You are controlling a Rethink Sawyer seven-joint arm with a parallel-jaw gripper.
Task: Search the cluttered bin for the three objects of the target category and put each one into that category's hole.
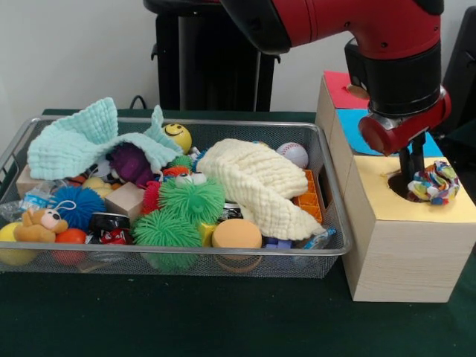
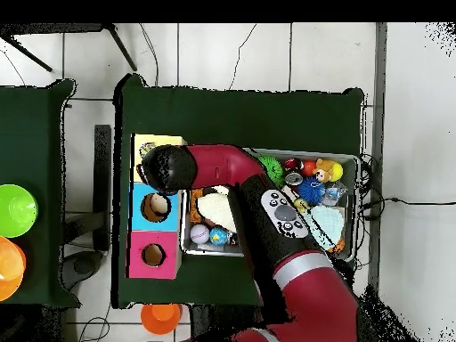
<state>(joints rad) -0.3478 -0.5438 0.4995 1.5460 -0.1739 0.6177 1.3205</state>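
Red and black robot arm (image 1: 357, 30) reaching down from the top of the front view to the right side of the frame. Black claw (image 1: 411, 167) hanging over the dark round hole (image 1: 398, 184) in the yellow top of the pale wooden box (image 1: 401, 245), fingers close together; cannot tell if clenched or let go. Small ball of many-coloured cloth strips (image 1: 435, 183) at the hole's right edge, touching the claw tips; cannot tell if held. Blue top (image 1: 357, 130) and pink-red top (image 1: 338, 89) further back on the same box, toward the upper right. Silver wire mesh bin (image 1: 327, 186) filling the left and middle of the frame, standing on the dark green counter (image 1: 223, 320). Inside the bin: mint green waffle cloth (image 1: 74, 141) at the upper left, pale yellow waffle cloth (image 1: 256, 182) in the middle, two fuzzy green spiky balls (image 1: 186, 208), fuzzy blue spiky ball (image 1: 78, 204), yellow smiley-face ball (image 1: 177, 136), white baseball (image 1: 294, 154), small brown teddy bear (image 1: 37, 223) at the lower left, round orange sponge (image 1: 236, 234) at the front. In the overhead view, arm (image 2: 267, 214) covering much of the bin (image 2: 352, 160), black wrist over the yellow box top (image 2: 147, 142) at the left.
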